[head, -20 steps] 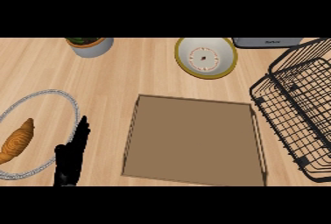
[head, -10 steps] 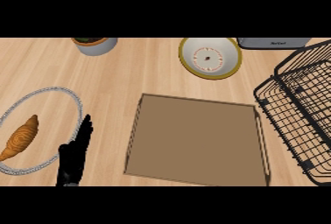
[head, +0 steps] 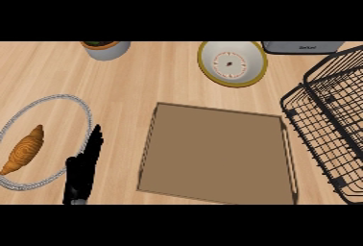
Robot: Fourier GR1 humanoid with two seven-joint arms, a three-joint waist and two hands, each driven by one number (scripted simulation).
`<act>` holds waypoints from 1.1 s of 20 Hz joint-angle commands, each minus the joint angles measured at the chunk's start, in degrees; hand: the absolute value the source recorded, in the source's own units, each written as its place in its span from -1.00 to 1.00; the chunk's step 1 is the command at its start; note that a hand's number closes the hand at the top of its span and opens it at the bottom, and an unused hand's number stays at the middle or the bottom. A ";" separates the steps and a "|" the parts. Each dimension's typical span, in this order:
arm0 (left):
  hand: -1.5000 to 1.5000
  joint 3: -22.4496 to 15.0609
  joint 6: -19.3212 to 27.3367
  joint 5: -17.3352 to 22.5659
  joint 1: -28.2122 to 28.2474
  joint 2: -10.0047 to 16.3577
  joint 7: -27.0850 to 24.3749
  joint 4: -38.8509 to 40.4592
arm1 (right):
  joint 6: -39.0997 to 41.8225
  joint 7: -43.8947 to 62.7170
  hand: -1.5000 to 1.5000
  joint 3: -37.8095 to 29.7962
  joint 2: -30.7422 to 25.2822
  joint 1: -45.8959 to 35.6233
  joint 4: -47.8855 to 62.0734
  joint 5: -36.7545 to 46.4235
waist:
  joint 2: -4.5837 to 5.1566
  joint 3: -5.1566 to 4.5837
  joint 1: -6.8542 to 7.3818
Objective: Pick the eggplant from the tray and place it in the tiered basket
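A brown tray (head: pixel 216 153) lies at the centre of the wooden counter, and no eggplant shows on it. The black wire tiered basket (head: pixel 330 127) stands at the right edge, partly cut off by the view; no eggplant is visible in the part that shows. My left hand (head: pixel 83 168) rests at the lower left beside the tray, fingers straight and pointing up, holding nothing. My right hand does not show.
A clear glass plate (head: pixel 71 108) with a croissant (head: pixel 25 150) on it sits at the left, touching my left hand's side. A yellow-rimmed plate (head: pixel 232 63), a grey pot with a plant (head: pixel 106 49) and a grey appliance (head: pixel 301 46) line the back.
The view has shifted slightly, so everything sits a little further right in the picture. My left hand stays in the same resting pose.
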 commanded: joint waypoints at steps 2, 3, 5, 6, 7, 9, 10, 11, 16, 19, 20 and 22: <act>0.00 2.65 -2.30 1.13 -0.44 1.07 -1.79 3.25 | -6.77 1.83 1.00 -0.21 1.36 0.88 9.96 2.62 | 0.28 -0.07 0.27; 0.00 0.66 0.11 -1.05 0.02 0.53 2.38 -2.22 | -4.98 -0.61 1.00 -4.53 -3.35 -1.13 13.13 -0.96 | 0.13 -0.04 0.15; 0.00 1.10 -1.13 -0.17 -1.66 -0.90 1.35 1.48 | -8.11 2.03 1.00 -2.08 -0.06 -0.12 13.97 2.29 | 0.21 -0.06 0.13; 0.00 1.64 -1.58 0.03 -0.50 0.03 1.02 0.29 | -12.00 0.69 1.00 -3.55 -0.34 -0.74 17.72 1.88 | 0.24 -0.04 0.34; 0.00 1.52 -1.65 -0.77 1.05 -0.50 -2.19 2.10 | -12.11 2.04 1.00 -1.69 1.88 0.87 14.90 2.48 | 0.16 -0.06 0.17; 0.00 2.10 -0.66 -1.55 -4.23 -1.02 4.43 0.93 | -9.88 -0.10 1.00 -3.13 -0.88 2.47 14.15 -0.61 | 0.08 -0.06 -0.23; 0.00 0.33 -0.22 -1.98 -0.84 -2.71 -0.43 2.54 | -21.12 -3.33 1.00 -4.84 1.70 1.81 22.55 0.19 | 0.30 -0.02 0.28; 0.00 0.65 -0.52 -2.12 -2.54 -0.19 5.66 -2.61 | -21.60 -2.62 1.00 -6.12 1.77 -0.15 22.85 -1.26 | 0.21 0.01 0.37; 0.00 1.61 -1.88 -0.69 1.43 -0.62 0.21 -0.62 | -29.34 -2.84 -1.00 -12.29 5.86 -4.10 23.91 -10.04 | 0.14 0.01 0.59; 0.00 0.51 -0.74 -2.48 0.67 -2.03 0.12 0.49 | -34.78 -8.00 -1.00 -13.04 6.47 -1.50 23.04 -14.43 | 0.14 -0.02 -0.01; 0.00 1.27 -0.28 -2.15 0.03 -1.76 1.14 -0.33 | -38.70 -9.72 -1.00 -14.48 7.49 -1.62 23.65 -15.87 | 0.18 0.02 0.09; 0.00 1.89 -0.63 -2.28 0.44 -1.20 0.28 0.32 | -42.41 -10.87 -1.00 -14.08 8.11 -2.05 22.87 -16.81 | 0.17 -0.01 0.16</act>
